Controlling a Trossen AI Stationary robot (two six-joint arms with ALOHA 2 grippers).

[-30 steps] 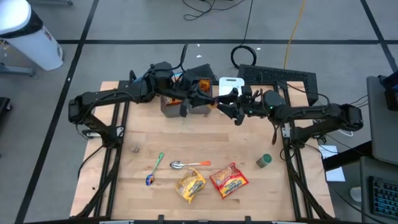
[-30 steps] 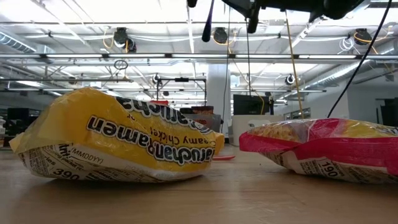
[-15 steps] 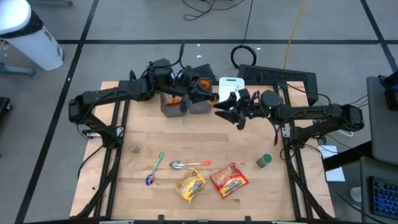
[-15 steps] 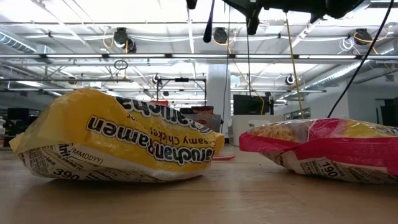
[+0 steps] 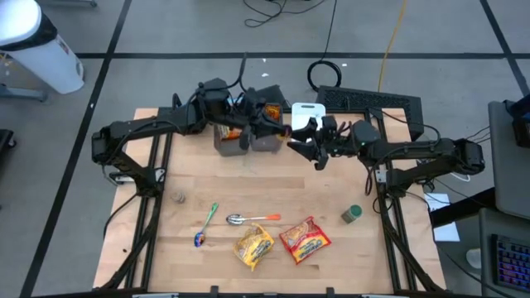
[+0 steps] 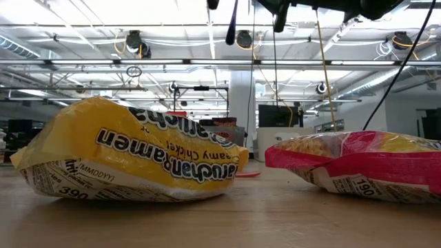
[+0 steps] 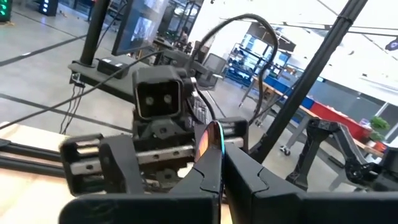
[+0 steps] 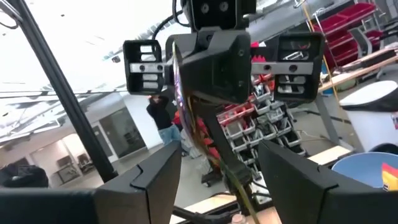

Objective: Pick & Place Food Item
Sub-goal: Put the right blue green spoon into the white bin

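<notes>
Two ramen packets (image 6: 131, 155) fill only the low view.

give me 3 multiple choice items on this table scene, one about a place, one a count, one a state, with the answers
1. Where does the green can stand?
A. near the table's right edge
B. inside the grey bin
C. between the two ramen packets

2. How many ramen packets lie on the table?
A. one
B. two
C. four

3. What state is the left gripper in?
A. wide open and empty
B. shut on a thin packet
C. out of every view

Answers:
1. A: in the high view the green can stands alone by the right edge of the table.
2. B: a yellow ramen packet and a red ramen packet lie side by side at the near edge.
3. B: the left gripper has its fingers pressed together on a thin packet, held up facing the open right gripper.
</notes>
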